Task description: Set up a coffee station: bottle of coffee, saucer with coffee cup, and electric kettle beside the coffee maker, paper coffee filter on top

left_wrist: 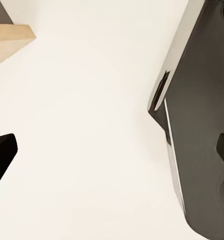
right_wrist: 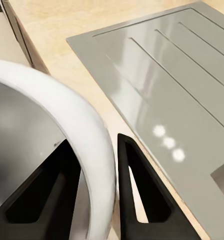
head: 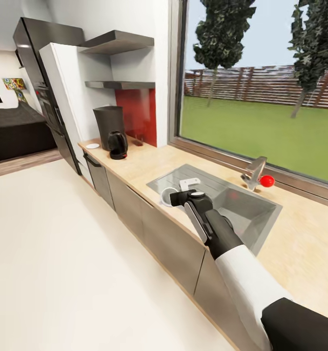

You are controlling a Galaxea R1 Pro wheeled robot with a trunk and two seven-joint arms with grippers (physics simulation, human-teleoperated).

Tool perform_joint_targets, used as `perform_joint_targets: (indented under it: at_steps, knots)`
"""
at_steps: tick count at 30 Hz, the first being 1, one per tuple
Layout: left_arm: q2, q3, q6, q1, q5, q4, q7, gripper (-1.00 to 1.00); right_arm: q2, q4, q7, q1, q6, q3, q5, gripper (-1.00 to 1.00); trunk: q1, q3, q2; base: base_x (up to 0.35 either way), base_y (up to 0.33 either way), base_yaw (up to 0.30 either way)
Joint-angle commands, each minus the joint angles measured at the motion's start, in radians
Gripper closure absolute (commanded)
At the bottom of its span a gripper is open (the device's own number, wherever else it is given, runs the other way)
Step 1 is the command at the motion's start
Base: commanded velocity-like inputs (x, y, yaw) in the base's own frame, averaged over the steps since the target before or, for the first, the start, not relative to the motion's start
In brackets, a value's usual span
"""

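My right gripper [head: 176, 197] is shut on the rim of the white coffee cup [head: 168, 196] and holds it over the counter's front edge beside the sink drainboard [head: 183, 171]. In the right wrist view the cup's thick white rim [right_wrist: 67, 105] runs between the two black fingers [right_wrist: 134, 190]. Far down the counter stand the tall dark coffee maker [head: 109, 126] and, in front of it, the black electric kettle [head: 117, 145]. To their left lies the white saucer [head: 92, 146]. The left wrist view shows one black fingertip [left_wrist: 2, 160] above pale floor, spread wide from the other side.
A steel sink [head: 247, 207] with a faucet [head: 254, 173] and a red ball [head: 267, 181] lies under the window. Two wall shelves [head: 119, 84] hang over the coffee maker by a red backsplash [head: 137, 114]. A white cabinet and dark oven column [head: 47, 97] end the counter.
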Motion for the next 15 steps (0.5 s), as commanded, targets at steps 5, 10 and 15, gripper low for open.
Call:
perform_joint_targets:
  at_steps: [5,10,15]
  knots:
    - [0.001,0.006,0.0,0.0,-0.01,-0.001,0.002,-1.0,0.0,-0.001,-0.008,-0.001,0.003,0.002,-0.011,1.0,0.001,0.005,-0.002,0.0,0.0,0.152]
    - [0.001,0.006,0.0,0.0,-0.01,-0.001,0.002,-1.0,0.0,-0.001,-0.008,-0.001,0.003,0.002,-0.011,1.0,0.001,0.012,-0.002,0.0,0.0,0.152]
    - [0.0,0.007,0.0,0.0,-0.01,-0.001,0.002,-1.0,0.0,-0.001,-0.008,-0.001,0.003,0.002,-0.011,1.0,0.001,0.018,-0.002,0.0,0.0,0.149]
